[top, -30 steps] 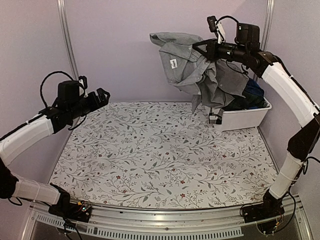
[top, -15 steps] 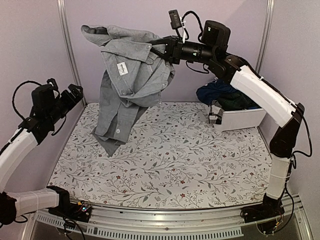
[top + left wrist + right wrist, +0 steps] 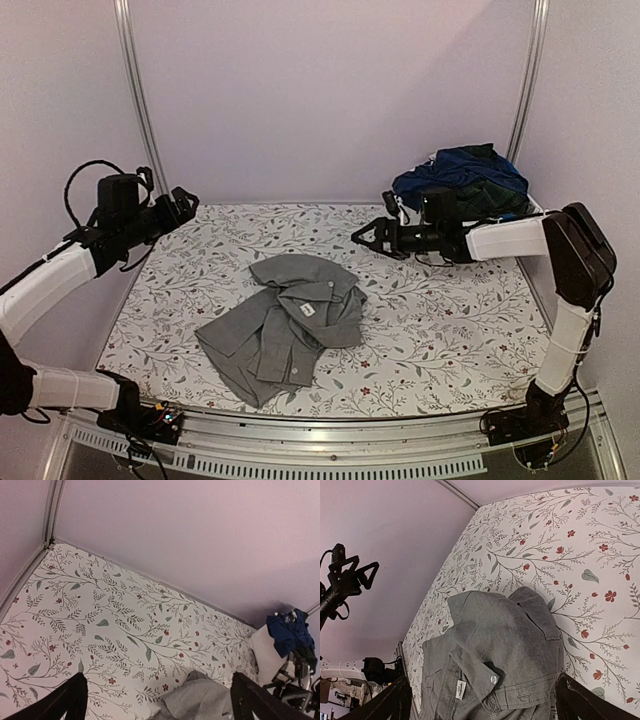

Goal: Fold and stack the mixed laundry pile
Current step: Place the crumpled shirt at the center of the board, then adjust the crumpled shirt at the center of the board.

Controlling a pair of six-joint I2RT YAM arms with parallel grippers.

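Shirt [image 3: 290, 325] one, grey; piled garments [image 3: 462, 178] two

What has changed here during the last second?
The right gripper carried the grey shirt from the back right leftward, then opened and let it go; the shirt now lies crumpled on the floral cloth. The right arm has come down low beside it. The left gripper moved slightly but stayed open and empty. The navy and green garments stayed at the back right.
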